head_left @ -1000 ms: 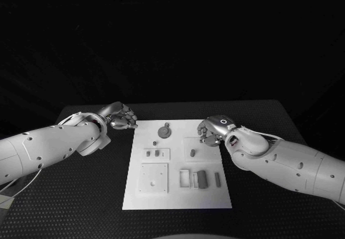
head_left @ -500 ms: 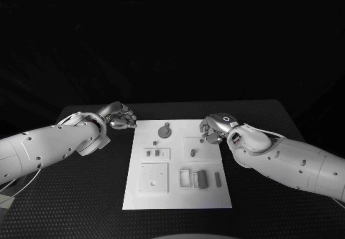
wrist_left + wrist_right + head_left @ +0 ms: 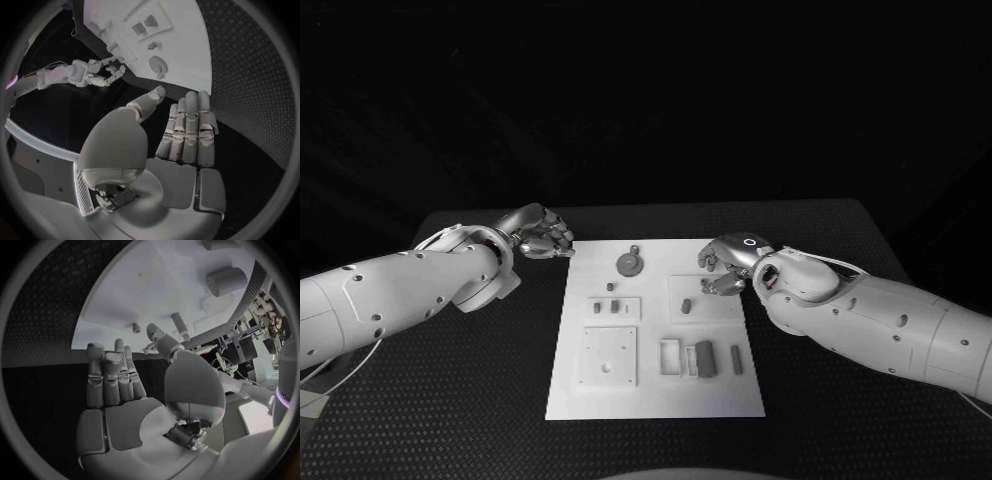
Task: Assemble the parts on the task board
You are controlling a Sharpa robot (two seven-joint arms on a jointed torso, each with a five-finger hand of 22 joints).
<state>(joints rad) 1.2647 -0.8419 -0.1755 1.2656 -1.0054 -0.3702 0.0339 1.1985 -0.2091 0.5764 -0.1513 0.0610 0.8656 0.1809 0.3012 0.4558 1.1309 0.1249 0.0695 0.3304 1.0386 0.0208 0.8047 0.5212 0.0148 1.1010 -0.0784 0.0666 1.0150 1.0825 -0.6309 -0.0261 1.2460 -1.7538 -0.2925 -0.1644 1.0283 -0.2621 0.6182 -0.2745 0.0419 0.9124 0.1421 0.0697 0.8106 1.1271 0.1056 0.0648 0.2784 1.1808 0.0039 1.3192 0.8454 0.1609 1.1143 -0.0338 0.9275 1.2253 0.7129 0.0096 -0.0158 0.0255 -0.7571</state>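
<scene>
The white task board lies mid-table with grey parts on it: a round disc at the far end, a small peg, a slim peg and dark blocks near the front. My left hand hovers off the board's far left corner; in the left wrist view its fingers lie straight and side by side with an empty palm. My right hand hangs over the board's far right part; its fingers are stretched out, holding nothing, close to a slim peg.
Black textured tabletop surrounds the board on every side. Square recessed plates sit on the board's left half. The left wrist view takes in the disc and my right hand beyond it.
My right hand has shifted slightly over the board's far right edge, lifting a little and then dropping back. The left hand and the parts have stayed put.
</scene>
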